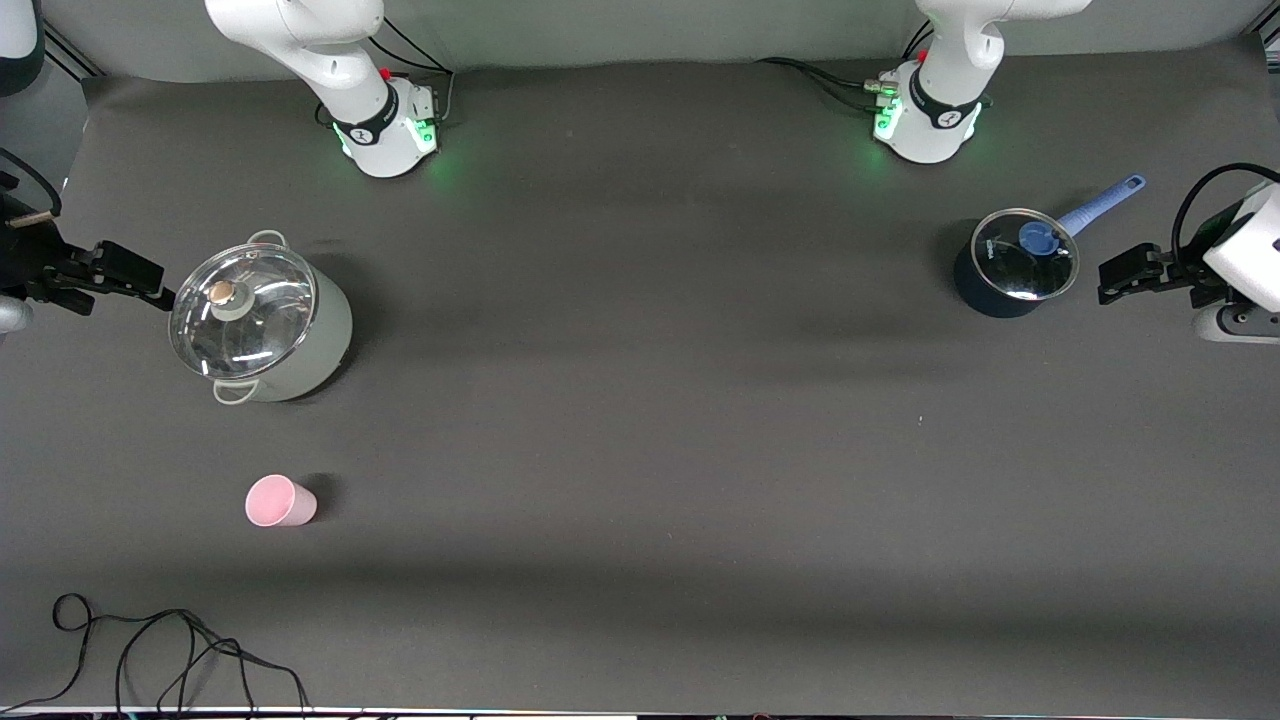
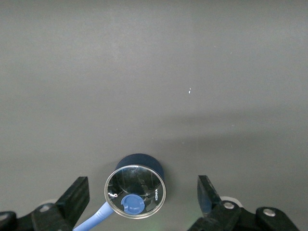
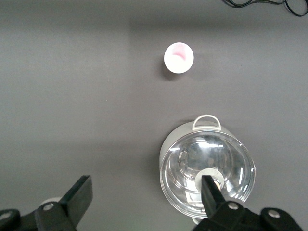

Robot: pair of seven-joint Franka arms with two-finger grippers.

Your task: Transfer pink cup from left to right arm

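The pink cup (image 1: 280,501) (image 3: 179,57) stands upright on the dark mat toward the right arm's end of the table, nearer to the front camera than the grey pot. Nothing touches it. My right gripper (image 1: 128,272) (image 3: 145,190) hovers open and empty beside the grey pot, well away from the cup. My left gripper (image 1: 1125,275) (image 2: 143,192) waits open and empty at the left arm's end of the table, beside the blue saucepan.
A grey two-handled pot with a glass lid (image 1: 262,320) (image 3: 207,168) stands toward the right arm's end. A dark blue saucepan with a glass lid and a light blue handle (image 1: 1015,262) (image 2: 136,190) stands toward the left arm's end. A black cable (image 1: 150,650) lies by the front edge.
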